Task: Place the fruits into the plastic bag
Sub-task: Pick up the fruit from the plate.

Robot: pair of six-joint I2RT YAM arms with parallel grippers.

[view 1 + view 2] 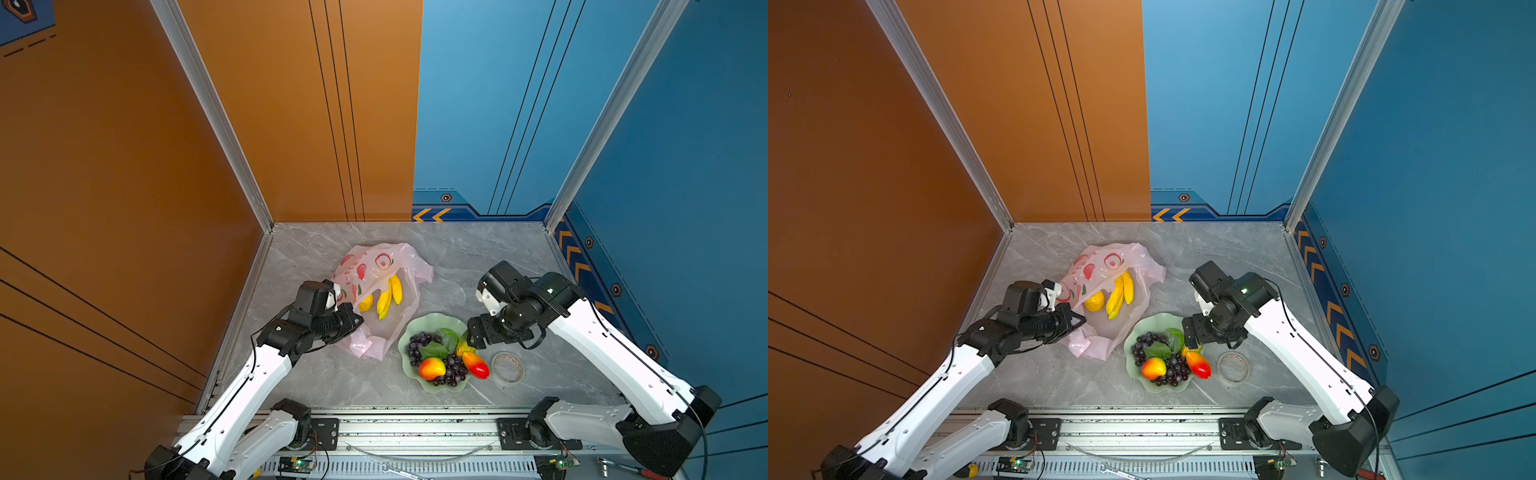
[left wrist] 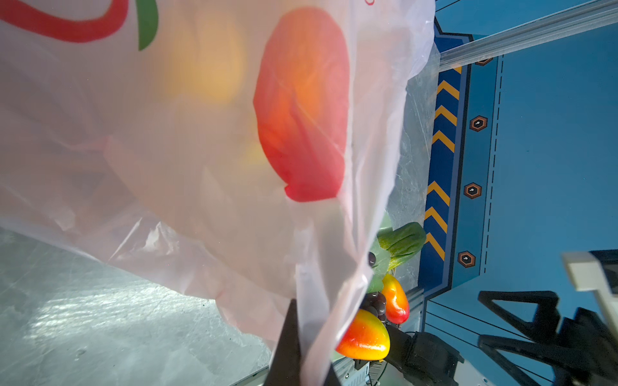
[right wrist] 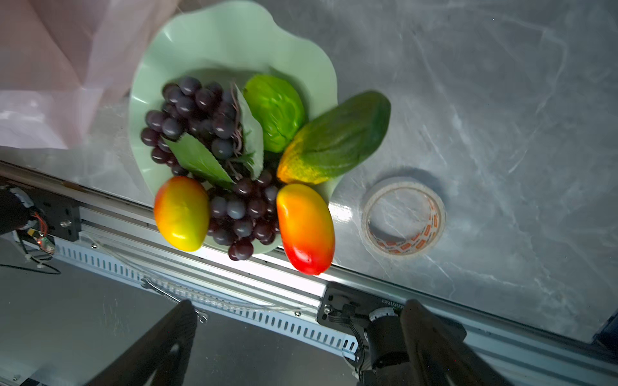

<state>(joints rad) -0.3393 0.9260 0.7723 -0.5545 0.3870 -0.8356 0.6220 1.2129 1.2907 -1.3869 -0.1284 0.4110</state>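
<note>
The pale-pink plastic bag lies open at mid-table with the banana bunch and the lemon inside. My left gripper is shut on the bag's near edge and holds the film up. On the green plate sit purple grapes, two mangoes, a green ball and the green-orange oblong fruit. My right gripper hangs open over the plate's right edge, holding nothing.
A clear tape roll lies flat just right of the plate. Walls enclose the marble table on the left, back and right. An aluminium rail runs along the front edge, close to the plate.
</note>
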